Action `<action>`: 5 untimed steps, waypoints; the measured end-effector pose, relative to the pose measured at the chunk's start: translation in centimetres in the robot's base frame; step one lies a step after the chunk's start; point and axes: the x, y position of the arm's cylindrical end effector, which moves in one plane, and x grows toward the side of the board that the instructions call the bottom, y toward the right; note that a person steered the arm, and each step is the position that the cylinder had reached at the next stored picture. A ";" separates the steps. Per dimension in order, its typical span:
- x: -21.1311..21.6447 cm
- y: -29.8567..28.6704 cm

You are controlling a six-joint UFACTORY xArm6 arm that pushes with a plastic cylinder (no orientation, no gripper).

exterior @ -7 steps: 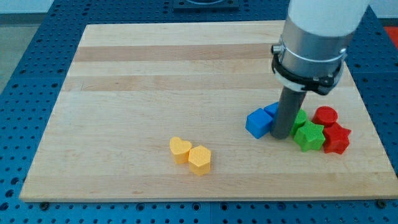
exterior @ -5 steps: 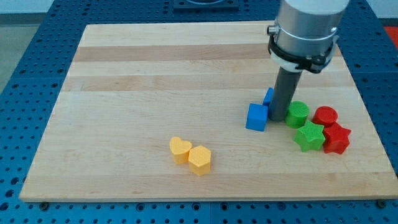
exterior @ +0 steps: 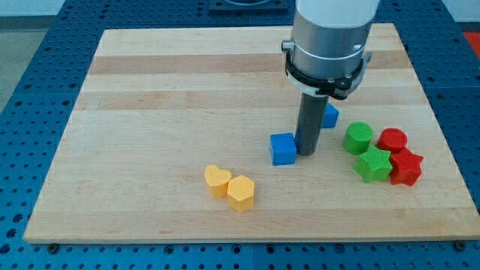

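Note:
My tip (exterior: 307,152) rests on the wooden board (exterior: 150,90), touching the right side of a blue cube (exterior: 283,148). A second blue block (exterior: 329,115) peeks out from behind the rod, up and to the right of the tip. To the view's right sit a green cylinder (exterior: 358,138), a green star (exterior: 373,164), a red cylinder (exterior: 392,140) and a red star (exterior: 406,166), bunched together and apart from the tip.
A yellow heart (exterior: 217,180) and a yellow hexagon (exterior: 241,192) lie touching each other near the board's bottom edge, left of the tip. Blue perforated table (exterior: 30,67) surrounds the board.
The rod has swept to the view's left, pushing the blue cube leftward away from the green and red cluster. The other blue block stayed behind, now clear of the cube.

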 end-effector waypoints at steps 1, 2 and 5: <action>-1.2 0.0; -1.2 -1.4; 0.6 -6.4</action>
